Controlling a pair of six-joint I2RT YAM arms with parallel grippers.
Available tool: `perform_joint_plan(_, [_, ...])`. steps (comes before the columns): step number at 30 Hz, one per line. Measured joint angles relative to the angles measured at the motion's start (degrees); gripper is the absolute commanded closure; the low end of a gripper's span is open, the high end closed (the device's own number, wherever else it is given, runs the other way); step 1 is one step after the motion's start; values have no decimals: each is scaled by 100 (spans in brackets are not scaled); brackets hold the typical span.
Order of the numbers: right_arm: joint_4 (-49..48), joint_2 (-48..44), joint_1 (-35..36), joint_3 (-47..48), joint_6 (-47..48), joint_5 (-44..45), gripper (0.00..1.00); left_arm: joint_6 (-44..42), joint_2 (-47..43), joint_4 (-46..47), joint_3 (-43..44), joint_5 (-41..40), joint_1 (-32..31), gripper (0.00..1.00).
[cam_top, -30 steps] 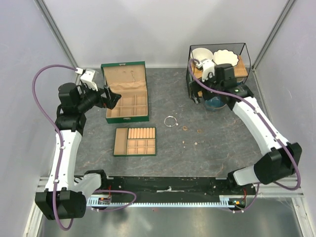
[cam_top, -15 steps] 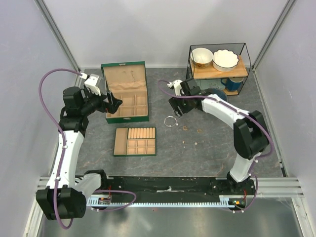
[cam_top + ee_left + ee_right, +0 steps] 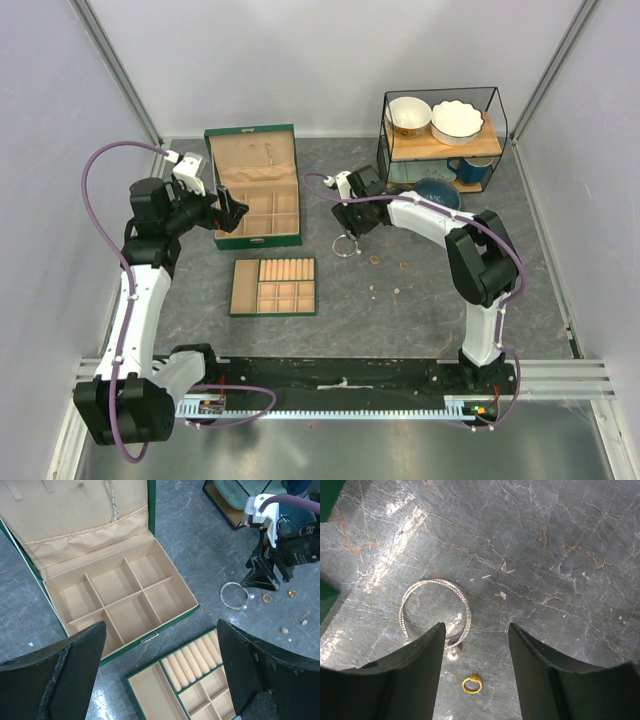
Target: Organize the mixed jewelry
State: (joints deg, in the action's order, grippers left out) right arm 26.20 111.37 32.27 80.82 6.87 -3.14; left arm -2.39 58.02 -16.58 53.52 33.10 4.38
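Well, the green box (image 3: 255,190) stands open on the left side. The right gripper (image 3: 476,630), fingers (image 3: 415,670) apart, should probably shift sideways and then descend straight. The silvery bangle (image 3: 435,611) lies on the table (image 3: 545,555) just before one finger, only its edge in the gap; a gold ring (image 3: 471,684) lies between them.

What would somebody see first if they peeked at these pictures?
Probably the shiny silvery wire bangle hoop lying on the grey marbled table, with the right gripper open over it. A tiny gold ring sits beside it, and a big open green box with tan compartments stands further left.
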Motion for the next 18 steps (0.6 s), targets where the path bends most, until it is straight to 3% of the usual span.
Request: perform_joint_plan(18, [-87, 304, 127, 4, -7, 2, 51, -37, 0, 50, -90, 7, 0, 1])
